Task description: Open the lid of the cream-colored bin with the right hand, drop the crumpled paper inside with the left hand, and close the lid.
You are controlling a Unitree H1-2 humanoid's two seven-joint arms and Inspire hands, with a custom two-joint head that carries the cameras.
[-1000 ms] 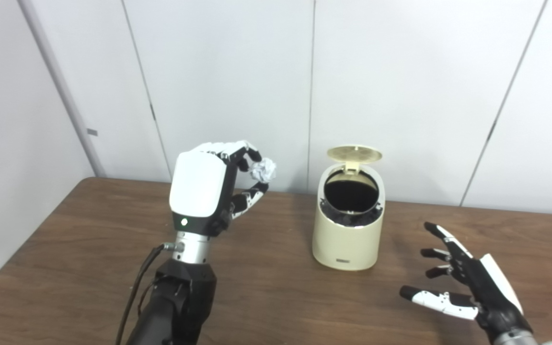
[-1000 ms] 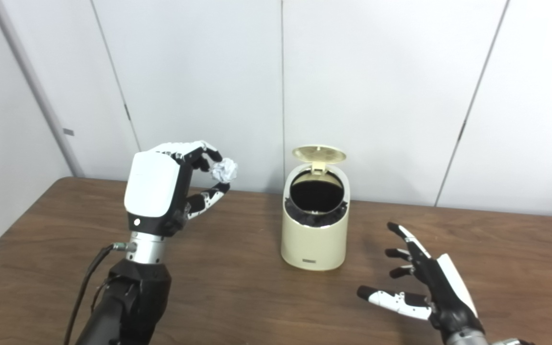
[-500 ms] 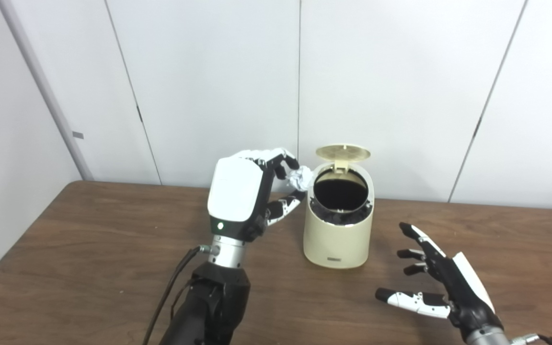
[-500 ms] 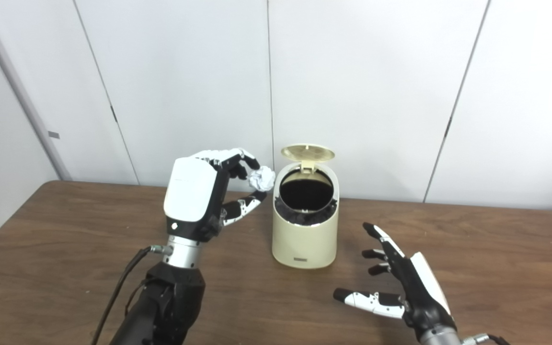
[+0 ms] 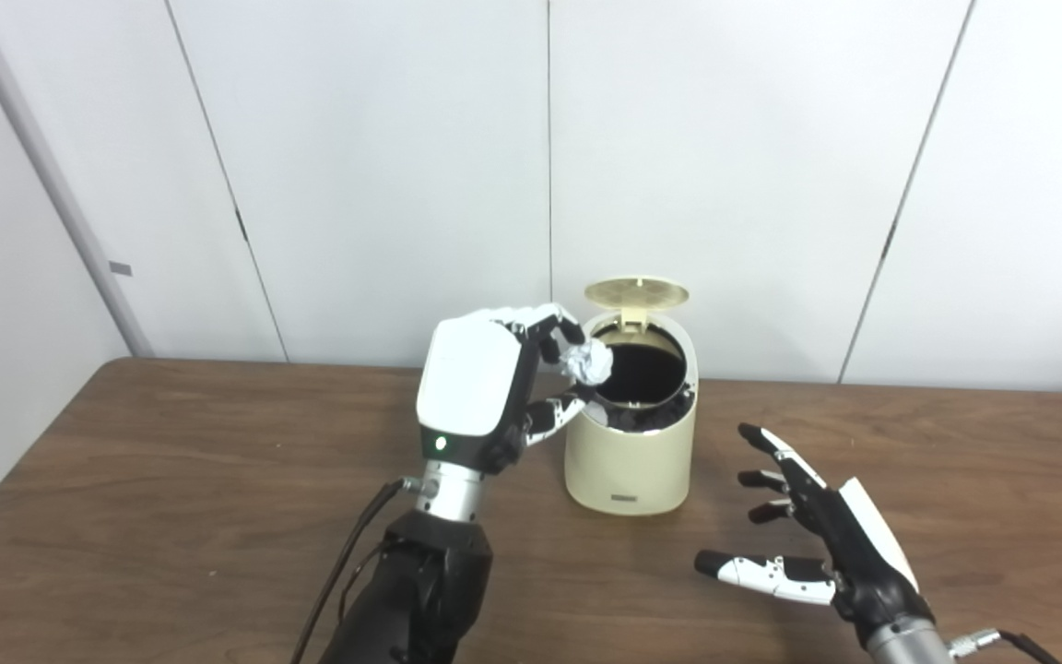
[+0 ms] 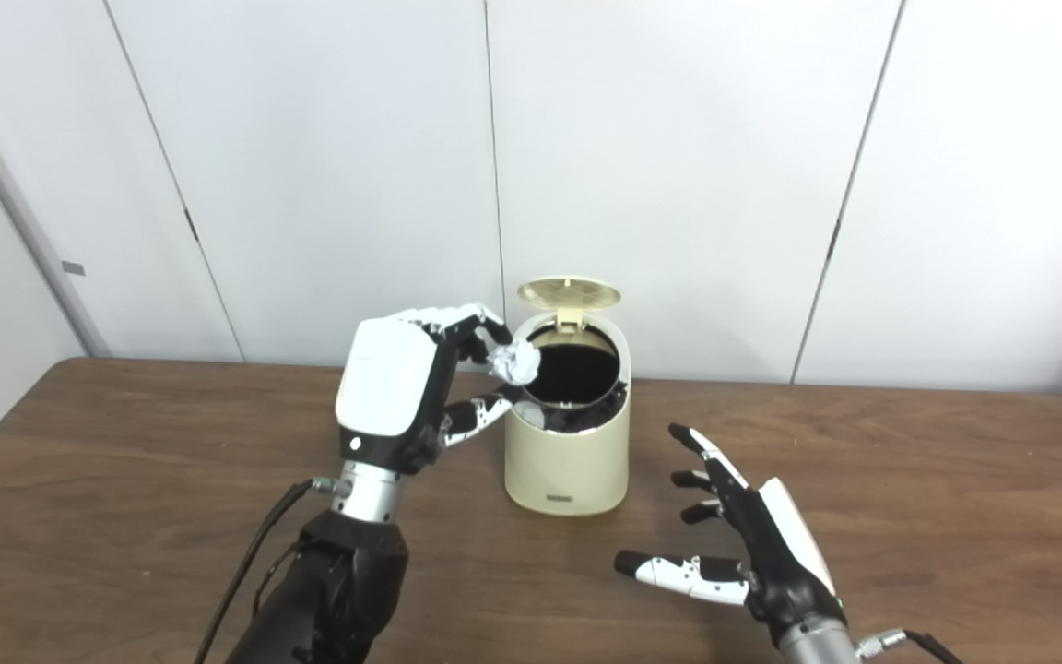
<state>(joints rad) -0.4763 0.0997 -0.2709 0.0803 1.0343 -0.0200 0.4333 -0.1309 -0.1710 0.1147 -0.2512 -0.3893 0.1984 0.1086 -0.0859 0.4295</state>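
The fingertips (image 5: pixel 570 329) and thumb of the robot's left hand (image 5: pixel 480 392) pinch a small crumpled ball of white paper (image 5: pixel 589 361), holding it over the left rim of the open mouth of the cream-colored round plastic bin (image 5: pixel 631 454). The bin's round lid (image 5: pixel 636 293) stands raised at the back. The right hand (image 5: pixel 826 544) hovers empty, fingers spread apart, just right of the bin over the brown wooden table (image 5: pixel 171 480).
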